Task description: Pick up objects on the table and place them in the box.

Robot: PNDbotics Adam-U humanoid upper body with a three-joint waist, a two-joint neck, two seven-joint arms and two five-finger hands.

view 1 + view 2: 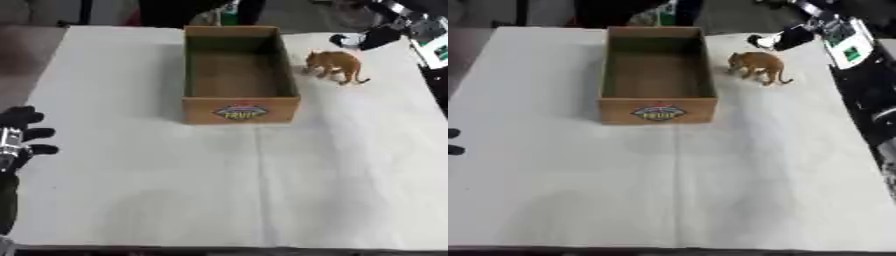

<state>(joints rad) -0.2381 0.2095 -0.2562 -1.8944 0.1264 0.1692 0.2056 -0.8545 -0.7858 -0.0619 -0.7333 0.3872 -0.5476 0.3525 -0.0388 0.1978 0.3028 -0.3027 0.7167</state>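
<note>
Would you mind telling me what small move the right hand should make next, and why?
Probably a short lowering of the right hand onto the orange toy animal. The toy stands upright on the table just right of the empty cardboard box, and the hand hovers just beyond it, holding nothing. The left hand rests far away at the table's left edge.

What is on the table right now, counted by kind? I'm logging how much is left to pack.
Toy animals, orange-brown, standing right of the box: 1
Cardboard boxes, open, nothing visible inside: 1
Total: 2

The right hand is near the toy, apart from it; the left hand rests at the left edge.
</note>
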